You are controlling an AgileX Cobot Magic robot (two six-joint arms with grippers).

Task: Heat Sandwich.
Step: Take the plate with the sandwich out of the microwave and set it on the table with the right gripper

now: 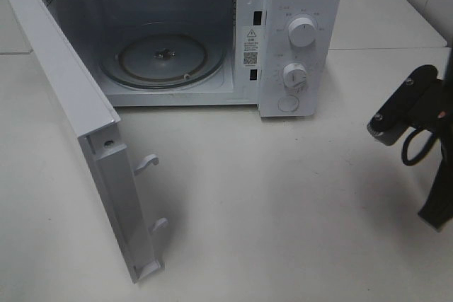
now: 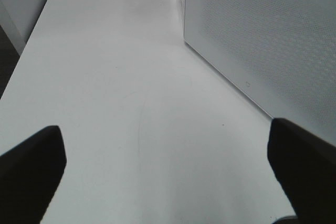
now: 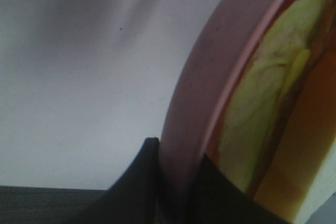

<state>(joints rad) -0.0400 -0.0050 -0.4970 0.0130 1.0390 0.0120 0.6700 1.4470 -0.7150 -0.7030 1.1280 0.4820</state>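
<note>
In the right wrist view my right gripper (image 3: 176, 182) is shut on the rim of the round pink plate (image 3: 210, 77). The sandwich (image 3: 262, 98) lies on that plate, showing pale yellow-green filling and orange crust close to the camera. In the exterior high view only part of the right arm (image 1: 414, 107) shows at the right edge; plate and sandwich are out of that view. My left gripper (image 2: 168, 182) is open and empty above the white table, beside the microwave door (image 2: 262, 35).
The white microwave (image 1: 301, 5) stands at the back with its door (image 1: 71, 97) swung wide open to the left. Its glass turntable (image 1: 161, 58) is bare. The white table (image 1: 283, 203) spreads in front of it.
</note>
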